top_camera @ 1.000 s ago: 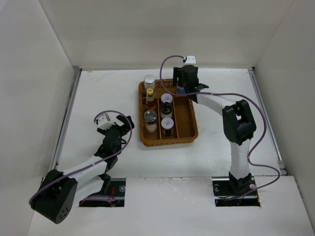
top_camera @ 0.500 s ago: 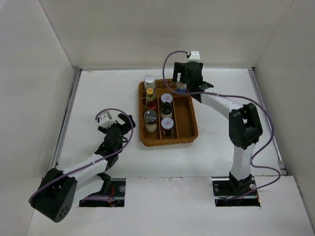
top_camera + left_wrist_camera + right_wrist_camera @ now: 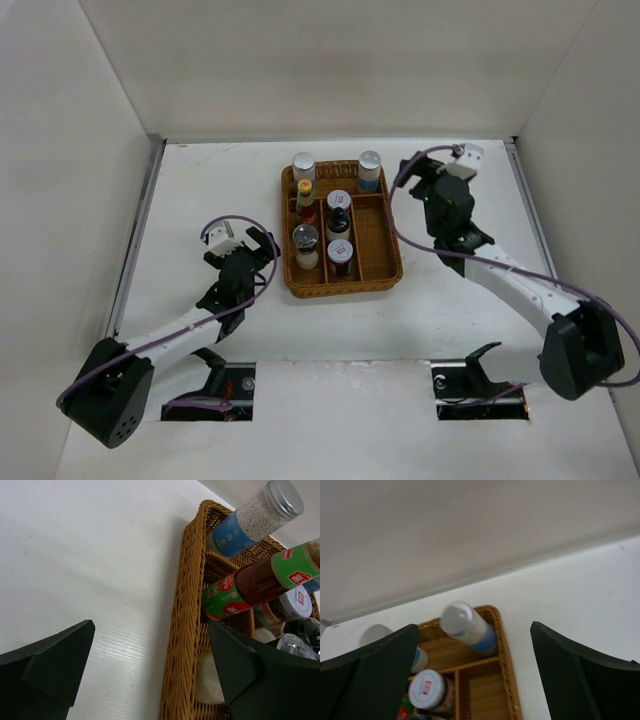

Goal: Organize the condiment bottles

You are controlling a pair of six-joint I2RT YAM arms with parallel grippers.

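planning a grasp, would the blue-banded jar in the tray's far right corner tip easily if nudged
Probably tippy: the jar looks tall and narrow, standing upright. The tray wall beside it might catch it. Its smooth round body would likely roll if laid flat.

The tray (image 3: pixel 376 246) is brown woven wicker. The jar (image 3: pixel 369 172) has a silver lid and blue band. The sauce bottle (image 3: pixel 305 190) has a yellow cap and green-red label.
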